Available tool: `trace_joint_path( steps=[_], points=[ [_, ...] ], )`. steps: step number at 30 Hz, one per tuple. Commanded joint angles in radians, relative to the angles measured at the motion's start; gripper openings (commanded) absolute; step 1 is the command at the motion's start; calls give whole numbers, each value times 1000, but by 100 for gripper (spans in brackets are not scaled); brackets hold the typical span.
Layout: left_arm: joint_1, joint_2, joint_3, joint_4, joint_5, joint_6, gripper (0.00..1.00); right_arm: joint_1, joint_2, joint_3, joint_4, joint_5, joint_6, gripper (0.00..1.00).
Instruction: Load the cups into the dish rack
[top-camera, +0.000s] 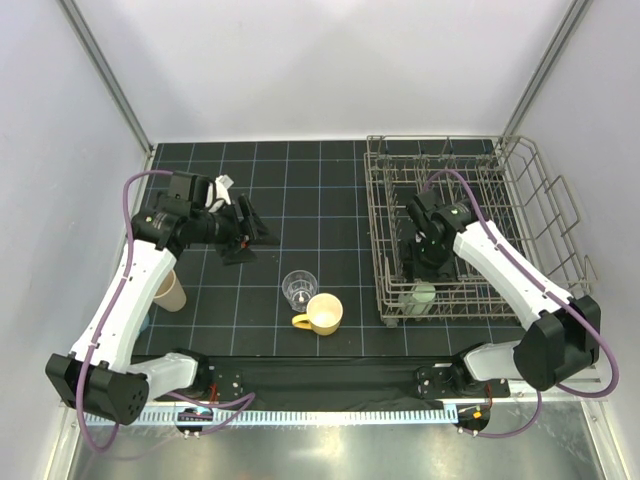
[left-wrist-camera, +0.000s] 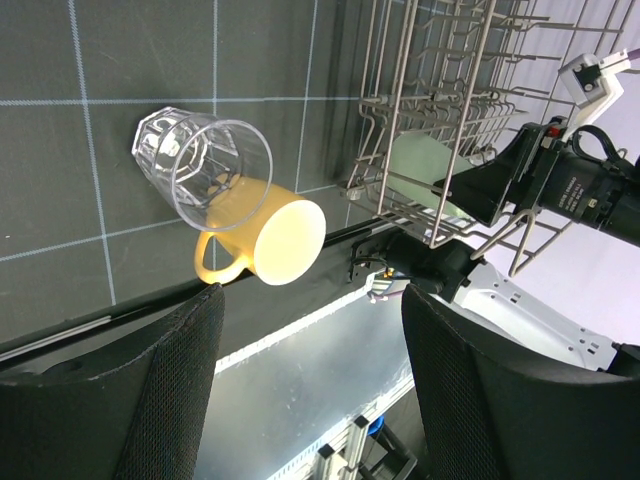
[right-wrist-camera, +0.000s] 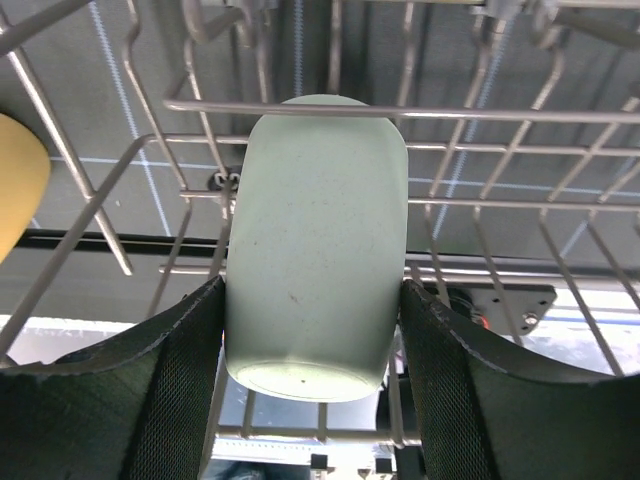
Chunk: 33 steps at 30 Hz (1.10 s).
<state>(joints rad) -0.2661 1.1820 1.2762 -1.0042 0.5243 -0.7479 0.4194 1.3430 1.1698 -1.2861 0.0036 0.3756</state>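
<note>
1. Step in hand, as judged: seating the pale green cup (right-wrist-camera: 315, 230) in the large grey wire dish rack (top-camera: 372, 200). The cup sits low in the rack's near-left corner, among the upright tines, with its base end toward the wrist camera.
2. The right gripper (right-wrist-camera: 310, 300) has a padded finger pressed on each side of that cup and is clamped on it.
3. Recommendation: lower the cup until it bears on the rack wires and confirm it rests between tines, not perched on one. Part the fingers only slightly, since wires run close on both sides, then lift out clear of the raised sides.
4. The left gripper (left-wrist-camera: 312, 300) hovers over the far-left part of the surface, fingers apart, holding nothing.
5. Not yet loaded:
   - The clear faceted glass (top-camera: 299, 288) and the yellow mug with handle (top-camera: 322, 313) stand just beside each other, near centre.
   - The tan tumbler (top-camera: 170, 290) is at the near left.
   - The light blue cup (top-camera: 146, 322) is mostly hidden by the left arm.
6. Surface: a black mat with pale grid lines (top-camera: 300, 190), flat, with a metal ledge along the near edge.
7. Room: plain white panels enclose the left, right and far sides.
</note>
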Motion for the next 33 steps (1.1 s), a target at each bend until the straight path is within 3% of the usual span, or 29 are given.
trace_joint_path(
  steps=[1, 4, 7, 8, 10, 14, 19, 25, 33],
  points=[
    [4, -27, -6, 9, 25, 9, 70, 5, -30, -16, -5, -67, 14, 4],
    [5, -27, -8, 7, 23, 9, 70, 5, -28, -19, 4, -73, 11, 4],
    [5, -27, -9, 6, 25, 9, 70, 5, -24, -24, 8, -73, 13, 11],
    [4, -25, -9, 6, 26, 9, 70, 5, -22, -27, 8, -74, 11, 22],
    [4, -25, -11, 6, 26, 7, 70, 7, -24, -28, 10, -79, 13, 30],
    [5, -25, -15, 4, 25, 4, 70, 7, -36, -29, 4, -76, 8, 56],
    [4, -24, -23, 7, 22, -2, 70, 7, -50, -30, -2, -73, 6, 74],
    [4, -21, -28, 10, 28, -19, 70, 5, -54, -24, -4, -70, -1, 85],
    [1, 14, -66, -11, 55, -36, 63, 4, -48, 105, -68, 33, 0, 86]
  ],
)
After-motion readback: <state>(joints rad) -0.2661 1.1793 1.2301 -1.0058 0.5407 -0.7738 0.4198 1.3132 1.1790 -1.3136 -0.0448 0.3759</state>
